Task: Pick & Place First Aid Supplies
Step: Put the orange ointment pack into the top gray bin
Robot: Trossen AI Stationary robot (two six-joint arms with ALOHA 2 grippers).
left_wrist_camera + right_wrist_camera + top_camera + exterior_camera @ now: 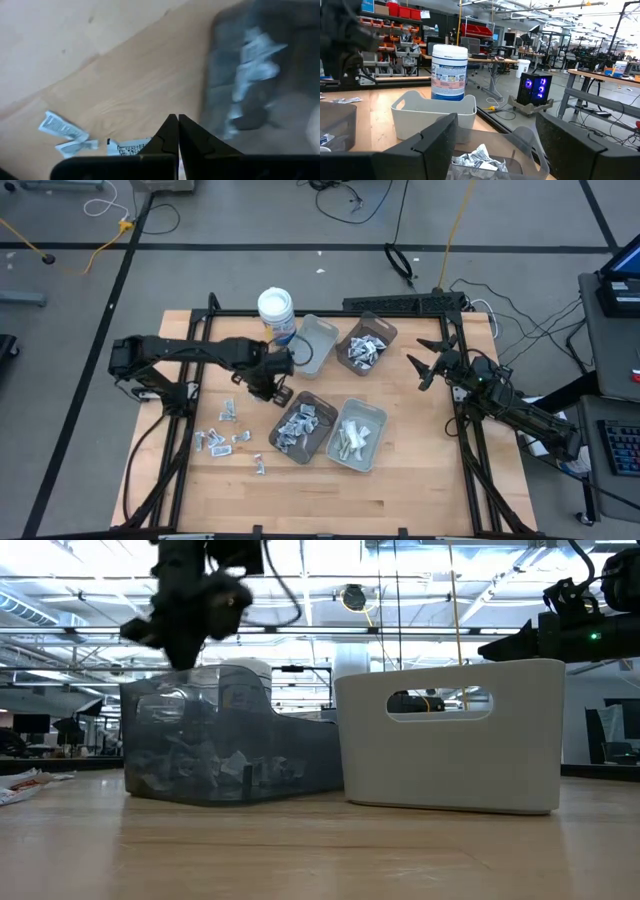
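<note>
The first aid supplies (pixel 228 432) lie partly scattered as small pale packets on the bare wood of the table (pixel 400 480) toward its left side, between the left arm and the near edge. More of them are sorted into trays: a heap of silvery packets fills the dark tray (pixel 303 426) near the table's middle, pale narrow strips lie in the light grey tray (pixel 358 435) just beside it, and another heap sits in the brown tray (pixel 366 343) farther back. The pale tray (pixel 316 343) next to the brown one looks empty from above, though a cable crossing its rim hides part of it.

The left gripper (pixel 178 135) hangs above the table between the loose packets and the dark tray, its two fingers pressed tip to tip. In its wrist view nothing seems to be pinched between them, although a printed packet (pixel 127 147) lies on the wood directly behind the fingers. The white round tub (pixel 277 313) with a blue label stands at the back of the table, touching or just beside the pale tray.

The right gripper (pixel 432 363) waits over the table's right side, near the brown tray, with its fingers spread wide and holding nothing.
</note>
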